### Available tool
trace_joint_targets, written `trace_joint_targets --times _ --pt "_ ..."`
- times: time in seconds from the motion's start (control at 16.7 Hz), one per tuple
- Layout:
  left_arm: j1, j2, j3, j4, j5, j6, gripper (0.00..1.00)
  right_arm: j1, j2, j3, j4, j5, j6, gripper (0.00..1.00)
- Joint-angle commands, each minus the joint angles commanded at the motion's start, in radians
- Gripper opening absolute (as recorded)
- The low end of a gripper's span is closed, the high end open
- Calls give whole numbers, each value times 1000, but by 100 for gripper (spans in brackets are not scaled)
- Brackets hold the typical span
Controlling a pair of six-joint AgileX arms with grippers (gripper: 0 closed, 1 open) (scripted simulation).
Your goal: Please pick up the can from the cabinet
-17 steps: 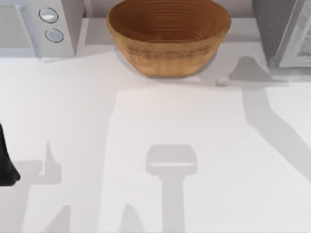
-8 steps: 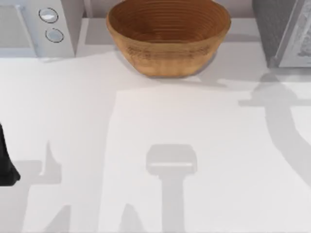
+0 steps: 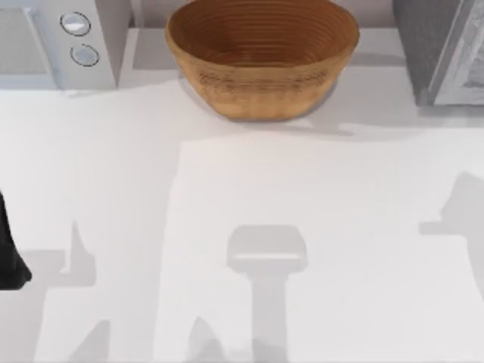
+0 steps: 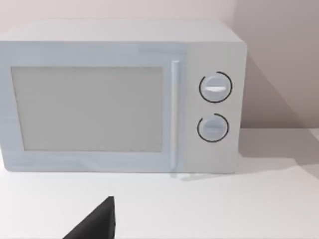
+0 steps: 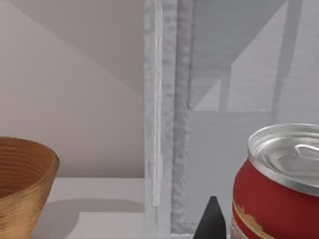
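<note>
The can is red with a silver top and stands upright and very near in the right wrist view. It is seen against the grey inside of the cabinet. A dark tip of my right gripper shows just beside the can; I cannot tell whether they touch. In the top view the cabinet stands at the back right corner, and the right arm's shadow lies near the right edge. My left gripper is parked facing the microwave, with its arm at the left edge.
A woven brown basket sits at the back centre, its rim left of the cabinet's edge in the right wrist view. A white microwave stands at the back left. The white table spreads in front of them.
The right arm's shadow has slid from beside the cabinet toward the table's right edge and nearer the front. The left arm has not moved.
</note>
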Motion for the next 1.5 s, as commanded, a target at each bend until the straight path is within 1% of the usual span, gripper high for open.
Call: trace_joint_targets --times 0.3,0.54,0.96,1.08,1.26,1.5 --pt "0 0 0 0 0 0 100 -140 -271 -388 135 -150 -1 0" --pt "0 0 0 0 0 0 100 -205 -393 -555 194 -220 -2 0" --pt "0 0 0 0 0 0 100 -210 -404 -577 200 -229 -1 0" --pt "0 0 0 0 0 0 100 -218 -374 -573 228 -248 -1 0" --pt "0 0 0 0 0 0 100 -248 -249 -552 341 -324 1 0" --pt "0 0 0 0 0 0 100 -315 60 -492 602 -489 10 0"
